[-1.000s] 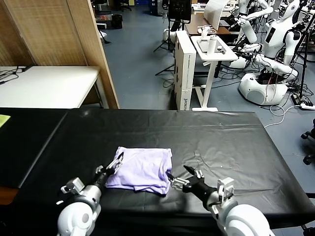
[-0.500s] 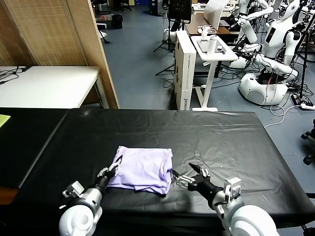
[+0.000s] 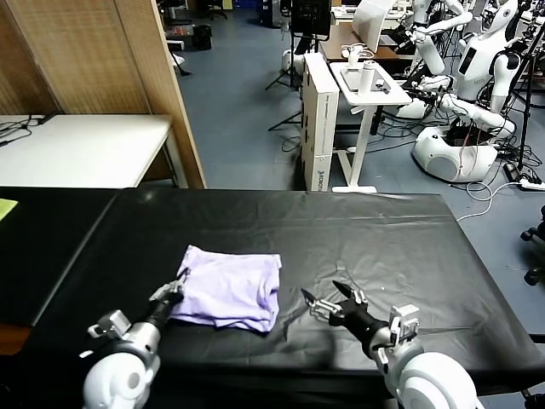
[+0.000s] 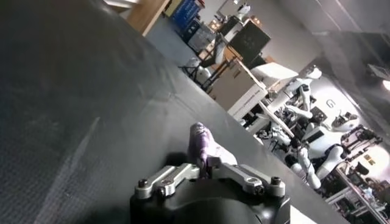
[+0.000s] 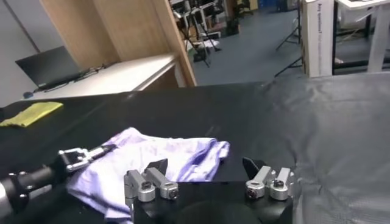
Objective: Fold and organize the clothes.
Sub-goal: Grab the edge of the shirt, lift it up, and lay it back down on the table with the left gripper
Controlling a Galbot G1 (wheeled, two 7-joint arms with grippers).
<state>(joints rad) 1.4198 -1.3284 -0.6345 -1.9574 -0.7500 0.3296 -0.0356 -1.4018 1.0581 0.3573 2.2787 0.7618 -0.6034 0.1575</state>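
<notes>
Lavender cotton, already folded into a rough rectangle, is your T-shirt [image 3: 228,286]; it lies on the black surface [image 3: 409,247] toward the near edge, left of centre. Your left end effector [image 3: 176,286] has its tips pinched on the shirt's left edge, grasping the fabric. Your right end effector [image 3: 325,302] sits released, fingers spread, apart from the shirt's right edge and over bare surface, near the near edge.

Your main risk is pulling with only one edge held. If you drag toward the left edge, the loose layers along the near hem can slide apart and undo the fold. Lifting that held edge high would likely let the bundle fall open. The black cover is wrinkled near the right end effector, so a low sweep there may snag it and shift the shirt.
</notes>
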